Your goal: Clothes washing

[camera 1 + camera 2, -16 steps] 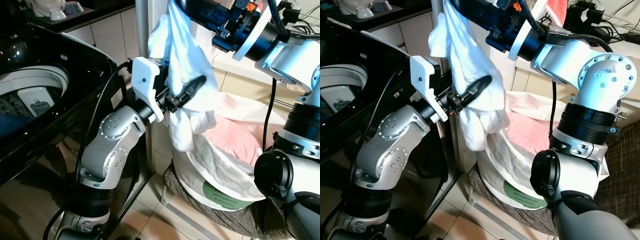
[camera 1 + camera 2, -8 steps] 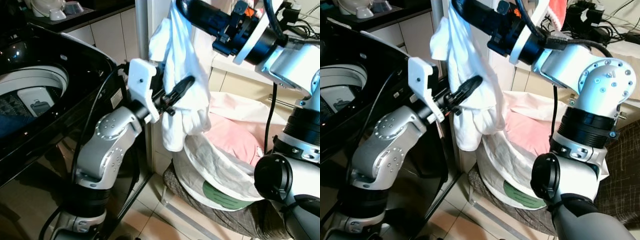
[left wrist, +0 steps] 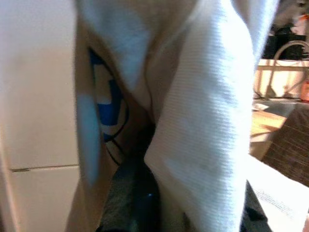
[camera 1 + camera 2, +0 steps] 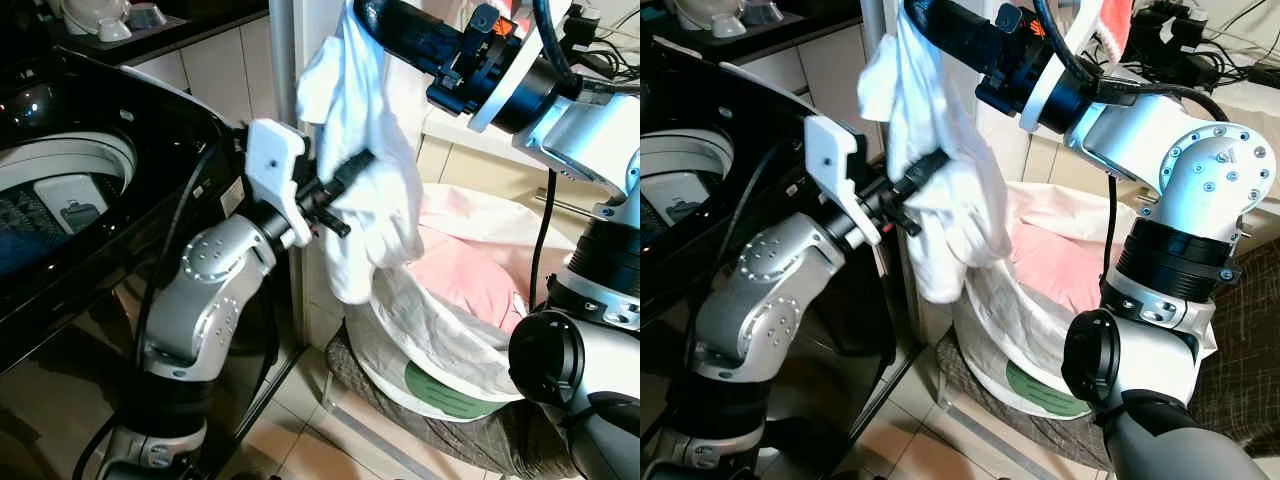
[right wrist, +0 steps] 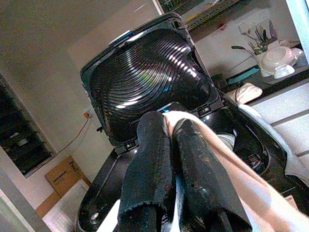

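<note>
A white garment point(image 4: 368, 165) hangs from my right gripper point(image 4: 912, 12), which is shut on its top end high in the middle; in the right wrist view the black fingers point(image 5: 154, 164) pinch the pale cloth. My left gripper point(image 4: 345, 185) reaches in from the left at mid-height and is open at the garment's middle, the cloth loose between its fingers point(image 3: 137, 193). The garment's lower end dangles above the rim of the white laundry bag point(image 4: 440, 345). The black top-loading washing machine point(image 4: 150, 120) stands to the left with its lid point(image 5: 145, 72) up and the drum point(image 4: 70, 180) open.
A pink cloth point(image 4: 470, 280) lies in the laundry bag, which sits on a dark woven cushion point(image 4: 480, 440). A white post point(image 4: 283, 50) rises between machine and bag. A counter with dishes point(image 4: 100, 15) runs behind the machine. Cables point(image 4: 1170, 40) clutter the shelf at the right.
My left gripper has moved slightly left toward the washing machine, drawing the middle of the garment with it. The right gripper has stayed high, still holding the top.
</note>
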{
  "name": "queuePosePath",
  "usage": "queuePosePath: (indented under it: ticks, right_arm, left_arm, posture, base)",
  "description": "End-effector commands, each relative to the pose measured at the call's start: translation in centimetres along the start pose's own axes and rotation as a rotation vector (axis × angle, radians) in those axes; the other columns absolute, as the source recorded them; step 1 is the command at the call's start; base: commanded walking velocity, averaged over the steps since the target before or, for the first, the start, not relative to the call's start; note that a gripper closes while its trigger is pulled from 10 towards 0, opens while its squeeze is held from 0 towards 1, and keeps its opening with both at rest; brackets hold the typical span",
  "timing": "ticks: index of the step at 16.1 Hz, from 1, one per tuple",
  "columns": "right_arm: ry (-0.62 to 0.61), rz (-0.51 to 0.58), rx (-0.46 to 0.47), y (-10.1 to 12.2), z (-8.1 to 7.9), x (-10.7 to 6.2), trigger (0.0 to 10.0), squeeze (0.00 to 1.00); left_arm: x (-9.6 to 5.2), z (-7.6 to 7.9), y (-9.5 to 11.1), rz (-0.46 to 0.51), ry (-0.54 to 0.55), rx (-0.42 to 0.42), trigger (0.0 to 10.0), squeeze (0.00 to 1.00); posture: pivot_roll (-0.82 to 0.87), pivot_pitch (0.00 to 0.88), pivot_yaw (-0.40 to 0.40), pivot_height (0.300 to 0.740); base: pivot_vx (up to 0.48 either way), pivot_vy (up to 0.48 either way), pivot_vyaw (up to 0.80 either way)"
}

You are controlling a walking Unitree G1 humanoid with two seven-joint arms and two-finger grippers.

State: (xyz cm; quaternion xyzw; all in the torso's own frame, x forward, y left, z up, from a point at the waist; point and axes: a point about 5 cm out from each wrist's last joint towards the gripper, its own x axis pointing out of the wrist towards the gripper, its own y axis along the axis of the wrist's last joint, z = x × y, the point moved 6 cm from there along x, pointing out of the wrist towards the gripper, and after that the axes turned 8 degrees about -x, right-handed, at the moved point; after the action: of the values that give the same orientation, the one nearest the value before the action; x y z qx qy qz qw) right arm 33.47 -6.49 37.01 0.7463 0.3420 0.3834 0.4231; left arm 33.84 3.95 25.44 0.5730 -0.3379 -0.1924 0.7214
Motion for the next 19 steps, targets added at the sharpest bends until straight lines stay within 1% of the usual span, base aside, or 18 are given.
queuePosePath:
  ticks: [1,4,5,6,7,8,9,10,11,12,13,14,15,16,17,18,19]
  right_arm:
    - [0.018,0.016,-0.018,0.2,-0.6,-0.1,0.0,0.00]
    - [0.002,0.022,-0.034,0.3,-0.5,-0.2,0.0,0.00]
    - [-0.003,0.022,-0.045,0.4,-0.5,-0.2,10.0,0.30]
    - [0.020,0.036,-0.045,0.5,-0.7,-0.2,10.0,1.00]
    - [0.025,0.041,-0.065,0.8,-0.8,-0.3,10.0,1.00]
    - [0.020,0.040,-0.077,0.8,-0.7,-0.3,10.0,1.00]
    - [-0.036,0.040,-0.126,1.3,-0.1,-0.8,10.0,1.00]
    - [-0.060,0.040,-0.147,1.5,0.2,-1.0,10.0,0.58]
    - [-0.078,0.033,-0.180,1.7,0.5,-1.2,10.0,0.00]
    - [-0.068,0.023,-0.208,1.6,0.3,-1.2,10.0,0.00]
    - [-0.055,0.010,-0.234,1.3,0.0,-1.3,10.0,0.00]
    - [-0.028,-0.019,-0.255,0.4,-0.6,-1.2,10.0,0.00]
    - [-0.011,-0.040,-0.258,-0.5,-1.0,-1.0,10.0,0.00]
    - [-0.008,-0.058,-0.258,-1.2,-1.0,-0.9,10.0,0.00]
    - [-0.016,-0.115,-0.250,-3.0,-0.9,-0.6,10.0,0.00]
    - [-0.026,-0.159,-0.265,-4.1,-0.6,-0.5,10.0,0.00]
    - [-0.048,-0.243,-0.287,-6.5,0.0,-0.4,10.0,0.00]
  left_arm:
    - [0.1,-0.4,0.6,0.012,0.010,0.015,0.0,0.00]
    - [-0.1,-1.1,0.8,0.013,0.027,0.025,0.0,0.00]
    - [-0.1,-1.5,1.1,0.013,0.042,0.043,0.0,0.00]
    - [-0.3,-3.6,2.3,0.011,0.101,0.121,0.0,0.00]
    - [-0.6,-6.1,4.4,0.013,0.163,0.218,0.0,0.00]
    - [-0.7,-6.9,5.2,0.015,0.183,0.253,0.0,0.00]
    - [-1.1,-10.2,9.6,0.050,0.279,0.387,0.0,0.00]
    - [-1.4,-11.5,11.6,0.069,0.325,0.445,0.0,0.00]
    - [-2.2,-13.6,15.8,0.101,0.421,0.578,0.0,0.00]
    - [-3.0,-14.9,18.8,0.115,0.512,0.677,0.0,0.00]
    - [-3.9,-16.0,21.5,0.112,0.609,0.798,0.0,0.00]
    - [-6.5,-17.9,26.1,0.059,0.832,1.074,0.0,0.00]
    - [-8.1,-20.4,26.2,-0.109,0.957,1.201,0.0,0.00]
    - [-8.6,-21.9,24.3,-0.197,0.977,1.158,0.0,0.00]
    - [-8.7,-24.3,18.7,-0.334,0.932,0.949,0.0,0.00]
    - [-8.9,-25.3,15.7,-0.402,0.919,0.845,0.0,0.00]
    - [-10.7,-27.1,9.3,-0.610,0.961,0.736,10.0,0.00]
  posture:
    - [-0.07,0.000,0.035,0.740]
    - [-0.07,0.000,0.036,0.740]
    - [-0.07,0.000,0.036,0.740]
    - [-0.06,0.000,0.028,0.740]
    - [-0.06,0.000,0.026,0.740]
    - [-0.06,0.000,0.026,0.740]
    - [-0.05,0.000,0.019,0.740]
    - [-0.05,0.000,0.019,0.740]
    - [-0.05,0.000,0.021,0.740]
    - [-0.05,0.000,0.028,0.740]
    - [-0.05,0.000,0.031,0.740]
    - [-0.06,0.000,0.038,0.740]
    - [-0.05,0.000,0.042,0.740]
    - [-0.05,0.000,0.042,0.740]
    - [-0.05,0.000,0.039,0.740]
    - [-0.05,0.000,0.039,0.740]
    - [-0.04,0.000,0.035,0.740]
  base:
    - [0.000,0.000,0.00]
    - [0.000,0.000,0.00]
    - [0.000,0.000,0.00]
    - [0.000,0.000,0.00]
    - [0.000,0.000,0.00]
    - [0.000,0.000,0.00]
    - [0.000,0.000,0.00]
    - [0.000,0.000,0.00]
    - [0.000,0.000,0.00]
    - [0.000,0.000,0.00]
    - [0.000,0.000,0.00]
    - [0.000,0.000,0.00]
    - [0.000,0.000,0.00]
    - [0.000,0.000,0.00]
    - [0.000,0.000,0.00]
    - [0.000,0.000,0.00]
    - [0.000,0.000,0.00]
